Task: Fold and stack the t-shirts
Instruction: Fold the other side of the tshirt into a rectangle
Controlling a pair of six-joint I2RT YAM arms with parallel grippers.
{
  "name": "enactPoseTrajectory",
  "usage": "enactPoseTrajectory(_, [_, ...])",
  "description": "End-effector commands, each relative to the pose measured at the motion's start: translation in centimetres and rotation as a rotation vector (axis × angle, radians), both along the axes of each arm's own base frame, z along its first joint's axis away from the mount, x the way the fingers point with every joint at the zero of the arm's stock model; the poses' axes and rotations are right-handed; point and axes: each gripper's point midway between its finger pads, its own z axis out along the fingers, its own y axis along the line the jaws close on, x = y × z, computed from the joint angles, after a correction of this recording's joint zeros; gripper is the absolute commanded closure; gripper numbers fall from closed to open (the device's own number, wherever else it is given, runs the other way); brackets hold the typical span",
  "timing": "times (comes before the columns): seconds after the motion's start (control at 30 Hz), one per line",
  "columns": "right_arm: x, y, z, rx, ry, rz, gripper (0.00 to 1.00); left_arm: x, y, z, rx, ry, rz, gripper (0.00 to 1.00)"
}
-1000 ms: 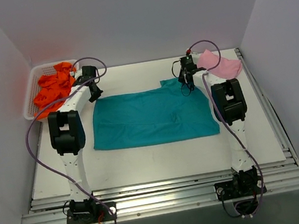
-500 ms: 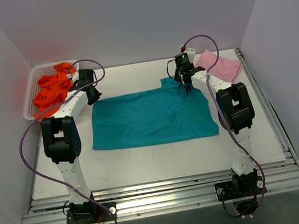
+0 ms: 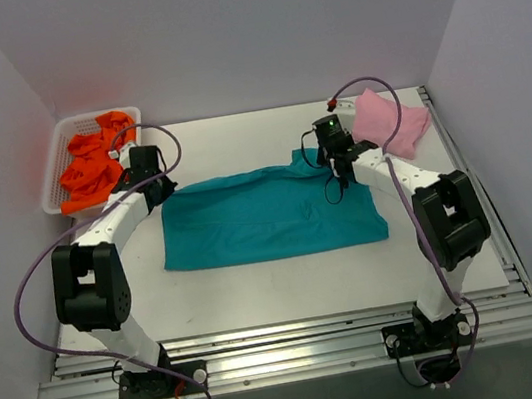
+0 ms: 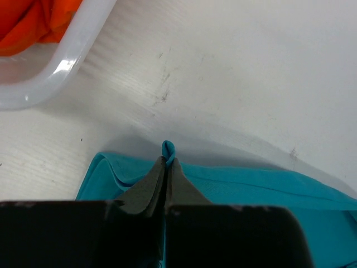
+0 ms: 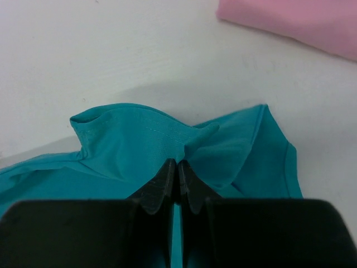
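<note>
The teal t-shirt [image 3: 270, 221] lies spread across the middle of the table. My left gripper [image 3: 157, 190] is shut on its far left edge, and a small fold of teal cloth [image 4: 168, 149] pokes out past the fingertips. My right gripper [image 3: 342, 167] is shut on the far right edge, pinching bunched teal cloth [image 5: 145, 139]. Both far corners are lifted off the table and drawn toward the near side. A folded light pink t-shirt [image 3: 390, 120] lies at the far right, also in the right wrist view [image 5: 290, 22]. Orange t-shirts [image 3: 93, 161] sit crumpled in the basket.
A white lattice basket [image 3: 55, 187] stands at the far left corner; its rim shows in the left wrist view [image 4: 61, 61]. Grey walls close in the table on three sides. A metal rail runs along the near edge [image 3: 290, 348].
Both grippers have moved toward the near side, pulling the shirt's far edge with them. The shirt's far edge is now lifted higher but not yet folded over.
</note>
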Motion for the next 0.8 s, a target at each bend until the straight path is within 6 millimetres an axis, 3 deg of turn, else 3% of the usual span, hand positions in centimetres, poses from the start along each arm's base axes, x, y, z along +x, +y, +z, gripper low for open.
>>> enactPoseTrajectory(0.0, [-1.9, -1.2, 2.9, 0.001, -0.075, -0.063, 1.0, -0.4, -0.7, 2.8, -0.059, -0.128, -0.002, 0.98])
enactPoseTrajectory(0.07, [-3.5, -1.5, 1.7, -0.007, -0.055, -0.067, 1.0, -2.3, -0.5, 2.1, -0.069, -0.125, 0.005, 0.98])
enactPoseTrajectory(0.1, [-4.1, -1.8, 2.6, -0.004, -0.076, -0.078, 1.0, -2.7, -0.6, 2.0, -0.072, -0.133, 0.003, 0.98])
enactPoseTrajectory(0.17, [-5.8, -2.2, 1.5, -0.01, -0.058, -0.09, 1.0, -4.6, -0.3, 1.3, -0.077, -0.129, 0.016, 0.98])
enactPoseTrajectory(0.23, [-7.0, -2.6, 2.1, 0.005, -0.084, -0.104, 1.0, -6.0, 0.0, 1.7, -0.07, -0.155, 0.032, 0.98])
enactPoseTrajectory(0.27, [-8.5, -3.0, 0.7, -0.006, -0.06, -0.109, 1.0, -7.4, 0.3, 0.1, -0.068, -0.124, 0.05, 0.98])
enactPoseTrajectory(0.3, [-9.4, -2.7, 1.4, 0.026, -0.089, -0.117, 1.0, -8.1, 0.5, -0.1, -0.07, -0.131, 0.062, 0.98])
enactPoseTrajectory(0.37, [-11.2, -3.2, 0.8, 0.022, -0.1, -0.155, 1.0, -9.4, 1.1, 0.2, -0.078, -0.177, 0.103, 0.98])
enactPoseTrajectory(0.4, [-12.9, -3.1, -0.2, 0.045, -0.101, -0.168, 1.0, -10.7, 1.4, -1.3, -0.075, -0.165, 0.115, 0.97])
enactPoseTrajectory(0.43, [-14.0, -3.5, -0.9, 0.042, -0.087, -0.194, 0.8, -11.3, 1.7, -0.8, -0.085, -0.192, 0.134, 0.91])
enactPoseTrajectory(0.47, [-14.6, -4.4, -1.0, 0.028, -0.101, -0.247, 0.6, -12.4, 2.2, -2.0, -0.083, -0.182, 0.169, 0.59])
enactPoseTrajectory(0.5, [-15.6, -4.9, -1.5, 0.019, -0.101, -0.272, 0.39, -12.7, 2.4, -1.9, -0.087, -0.198, 0.183, 0.41])
enactPoseTrajectory(0.53, [-16.6, -5.1, -2.0, 0.014, -0.089, -0.308, 0.01, -13.1, 2.6, -1.4, -0.098, -0.221, 0.2, 0.24])
enactPoseTrajectory(0.57, [-16.9, -6.1, -1.8, -0.016, -0.108, -0.355, 0.0, -13.3, 2.9, -1.4, -0.103, -0.231, 0.219, 0.06])
enactPoseTrajectory(0.7, [-16.6, -6.0, -1.4, -0.051, -0.103, -0.387, 0.0, -13.3, 3.0, 0.7, -0.114, -0.274, 0.232, 0.06])
enactPoseTrajectory(0.77, [-15.8, -5.1, -0.3, -0.048, -0.116, -0.381, 0.0, -13.2, 3.0, 1.4, -0.117, -0.286, 0.233, 0.06])
